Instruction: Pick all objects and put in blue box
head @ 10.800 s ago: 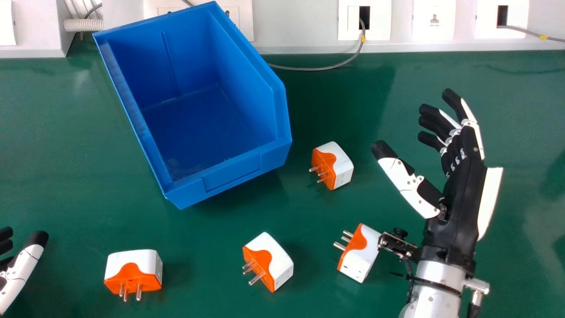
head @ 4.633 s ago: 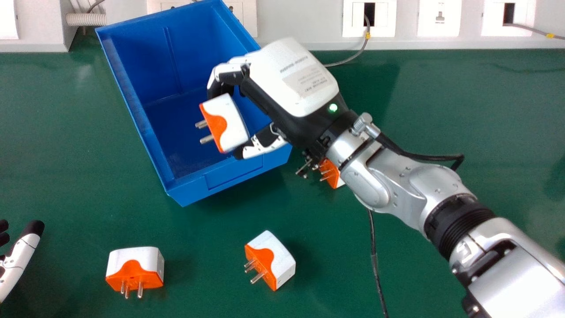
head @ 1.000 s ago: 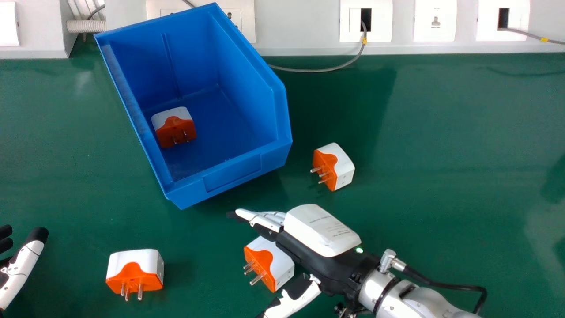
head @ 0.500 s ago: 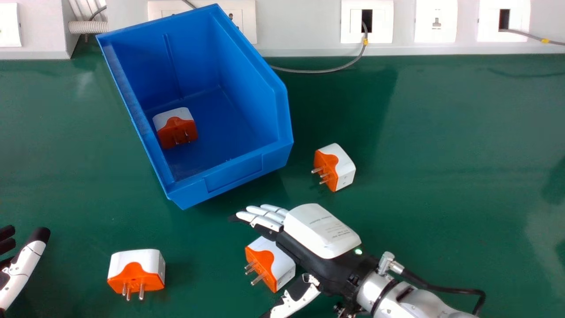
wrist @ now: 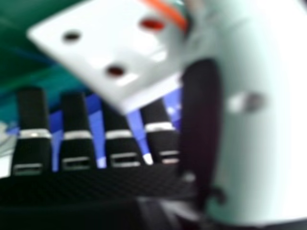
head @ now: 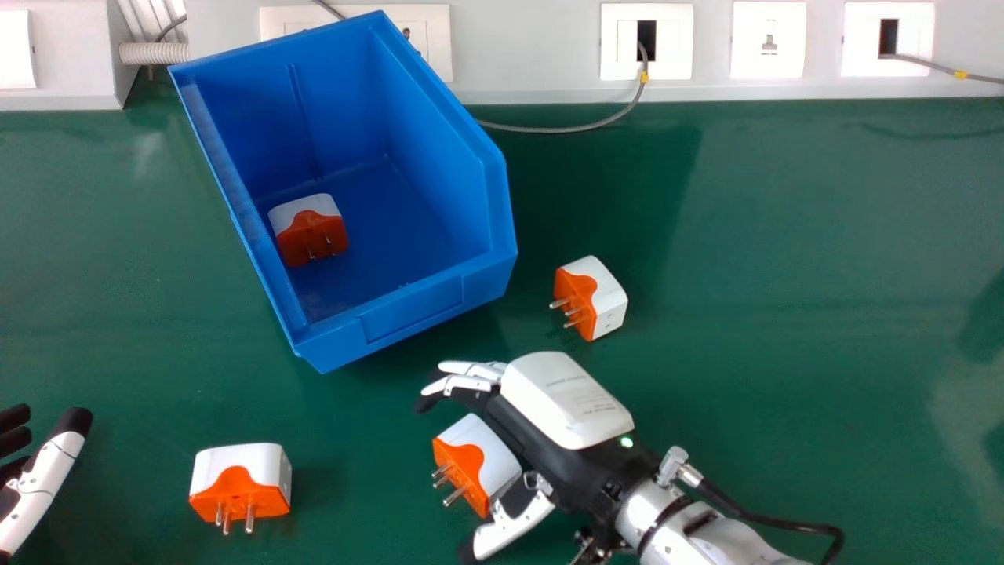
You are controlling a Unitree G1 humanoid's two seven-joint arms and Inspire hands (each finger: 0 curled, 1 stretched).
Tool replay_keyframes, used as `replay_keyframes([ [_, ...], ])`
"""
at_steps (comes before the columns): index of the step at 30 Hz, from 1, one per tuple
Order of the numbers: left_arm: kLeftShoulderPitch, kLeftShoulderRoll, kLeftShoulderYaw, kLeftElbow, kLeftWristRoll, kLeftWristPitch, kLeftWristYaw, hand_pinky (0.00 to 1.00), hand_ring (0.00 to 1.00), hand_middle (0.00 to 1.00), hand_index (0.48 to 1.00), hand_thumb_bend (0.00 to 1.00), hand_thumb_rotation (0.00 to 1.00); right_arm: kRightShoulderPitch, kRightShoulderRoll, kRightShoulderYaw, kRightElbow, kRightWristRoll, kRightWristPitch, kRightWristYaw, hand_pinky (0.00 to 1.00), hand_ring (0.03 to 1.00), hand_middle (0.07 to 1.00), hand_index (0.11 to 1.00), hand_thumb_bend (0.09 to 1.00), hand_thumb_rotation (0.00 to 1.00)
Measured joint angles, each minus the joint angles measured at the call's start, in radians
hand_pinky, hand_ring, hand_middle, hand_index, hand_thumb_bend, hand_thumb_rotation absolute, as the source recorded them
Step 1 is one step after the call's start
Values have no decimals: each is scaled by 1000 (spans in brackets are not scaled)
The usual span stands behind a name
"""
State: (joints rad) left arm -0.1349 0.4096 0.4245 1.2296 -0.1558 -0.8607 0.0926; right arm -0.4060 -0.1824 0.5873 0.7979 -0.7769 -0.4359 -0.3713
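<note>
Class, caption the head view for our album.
Right hand beside one plug on the green table, with another plug in the blue box.

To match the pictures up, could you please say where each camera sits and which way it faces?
Head view: on the head, facing forward and down over the blue box; shows the right hand, its forearm, part of the left hand.
Right hand view: at that hand, looking at its fingers, thumb and one adapter.
Shared: that hand and adapter.
</note>
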Motion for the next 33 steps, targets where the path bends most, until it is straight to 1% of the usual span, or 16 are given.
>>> replay_keyframes([
  [1,0,0,0,-1,0,-1,-4,672,730,727,743,846,346,-2,1,-4,4,7,7,-5,397,456,483,531,531,0],
  [2,0,0,0,-1,-1,-2,-5,674,730,727,743,843,342,-2,2,-9,9,18,10,-9,369,432,463,524,522,0],
  [5,-4,1,3,-3,-3,-3,-5,676,729,726,743,847,344,-4,2,-22,21,32,10,-32,361,417,450,518,517,0],
  [7,-1,1,4,-2,-3,-2,-4,676,729,726,743,847,344,-3,1,-24,27,35,10,-36,361,417,450,518,517,0],
  [9,2,1,3,-2,-2,-3,0,675,729,727,743,848,349,-1,1,-25,28,38,10,-37,361,413,447,516,516,0],
  [15,2,1,3,-3,-3,-3,0,674,730,727,740,836,336,-1,1,-25,29,38,9,-45,358,413,446,516,512,0],
  [18,2,1,6,-3,-6,-3,-6,679,733,729,741,843,334,1,0,-24,30,37,1,-59,362,435,457,515,503,0],
  [19,2,1,5,-3,-4,-3,-4,674,730,728,740,841,342,4,-2,-24,32,35,-4,-68,366,441,461,512,502,0],
  [20,2,1,3,-3,-1,-6,1,673,728,727,739,841,345,11,-6,-24,34,33,-16,-86,367,442,462,512,502,0],
  [22,2,1,1,-3,0,-6,7,673,727,726,740,844,351,17,-10,-24,32,32,-29,-97,377,447,471,502,502,0],
  [25,2,1,2,-3,-1,-7,8,674,728,726,741,845,349,41,-32,-28,13,31,-60,-112,383,449,479,491,502,0],
  [26,3,2,2,-3,-1,-8,9,673,727,725,741,843,348,65,-49,-36,-13,30,-84,-131,382,450,481,488,502,0],
  [28,3,2,2,-3,-2,-9,14,670,725,724,741,841,348,85,-57,-42,-36,30,-109,-150,379,451,486,483,502,0],
  [30,3,4,3,-2,-2,-8,17,665,721,720,739,840,346,109,-66,-57,-80,30,-140,-176,364,448,491,472,501,0],
  [32,3,4,3,-2,-2,-8,18,665,720,718,738,841,342,123,-66,-74,-134,30,-164,-201,351,446,493,473,501,0],
  [33,3,3,4,-1,-3,-8,16,666,720,717,737,842,341,125,-65,-82,-167,29,-182,-217,350,447,494,475,501,0],
])
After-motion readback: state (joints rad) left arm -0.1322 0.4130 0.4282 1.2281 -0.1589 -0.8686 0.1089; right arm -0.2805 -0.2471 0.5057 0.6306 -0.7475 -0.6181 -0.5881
